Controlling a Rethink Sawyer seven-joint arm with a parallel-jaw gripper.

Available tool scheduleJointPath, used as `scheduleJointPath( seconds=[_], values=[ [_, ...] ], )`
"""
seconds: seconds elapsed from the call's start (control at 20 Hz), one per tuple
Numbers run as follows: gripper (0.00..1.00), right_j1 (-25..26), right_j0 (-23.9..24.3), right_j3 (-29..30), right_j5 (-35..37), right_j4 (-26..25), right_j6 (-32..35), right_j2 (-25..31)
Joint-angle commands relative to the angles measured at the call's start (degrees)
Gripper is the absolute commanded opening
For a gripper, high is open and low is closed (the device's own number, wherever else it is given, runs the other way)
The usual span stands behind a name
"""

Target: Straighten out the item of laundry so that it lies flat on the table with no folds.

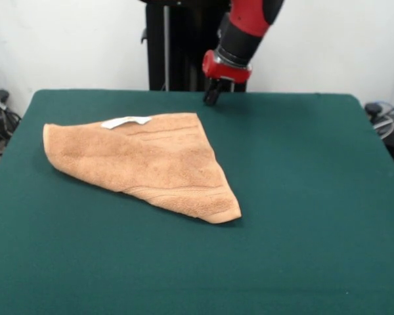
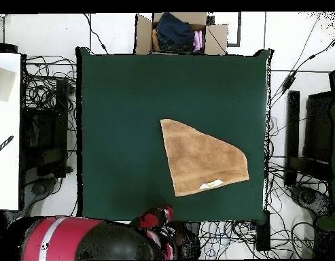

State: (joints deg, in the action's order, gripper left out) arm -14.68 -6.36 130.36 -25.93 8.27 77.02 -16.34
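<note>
Folded into a triangle, towel (image 1: 148, 161) on table (image 1: 302, 197); tool (image 1: 212, 97) off its far corner, probably pre-grasp, openness unclear.

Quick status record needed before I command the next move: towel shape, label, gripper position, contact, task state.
towel: folded over into a rough triangle, not spread flat
label: white, showing on top at the towel's far edge
gripper: low over the table, just past the towel's far corner
contact: gripper appears clear of the towel, holding nothing
gripper opening: cannot be made out
task state: fold not yet undone
</note>
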Motion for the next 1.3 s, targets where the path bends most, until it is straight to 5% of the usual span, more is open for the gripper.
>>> scheduleJointPath(
  seconds=[0.05, 0.35, 0.95, 1.3],
  values=[
    [0.00, 5.10, 3.26, -5.57, -3.19, -1.12, 15.78, 6.36],
    [0.00, 7.56, 12.81, -7.43, 0.09, -9.15, 14.73, 12.85],
    [0.00, 8.79, 6.18, -6.44, -2.67, -5.05, 16.98, 12.01],
    [0.00, 8.58, 3.56, -7.88, 2.53, -0.74, 16.19, 12.72]
  ],
)
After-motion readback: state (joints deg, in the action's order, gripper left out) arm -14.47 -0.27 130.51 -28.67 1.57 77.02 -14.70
